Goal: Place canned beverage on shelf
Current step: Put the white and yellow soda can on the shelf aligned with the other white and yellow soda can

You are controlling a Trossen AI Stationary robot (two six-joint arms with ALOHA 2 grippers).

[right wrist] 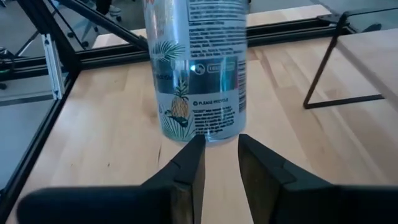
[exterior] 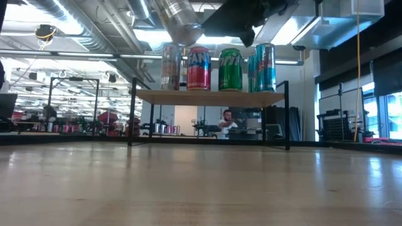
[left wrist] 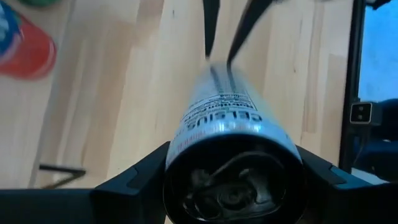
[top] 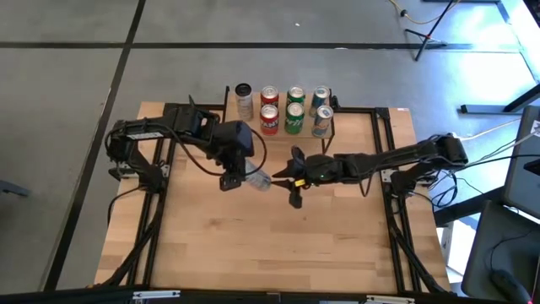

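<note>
A wooden worktop (top: 253,245) seen from above. The left pincer (top: 245,179) clenches a silver-white slim can (top: 260,179) hanging tilted above the worktop's middle. The right pincer (top: 294,176), fingers nearly together and holding nothing, points at the can's far end, just beside it. At the worktop's back edge stands the shelf (exterior: 210,97), carrying seven upright cans (top: 294,110) in two rows: silver, red, green and blue.
</note>
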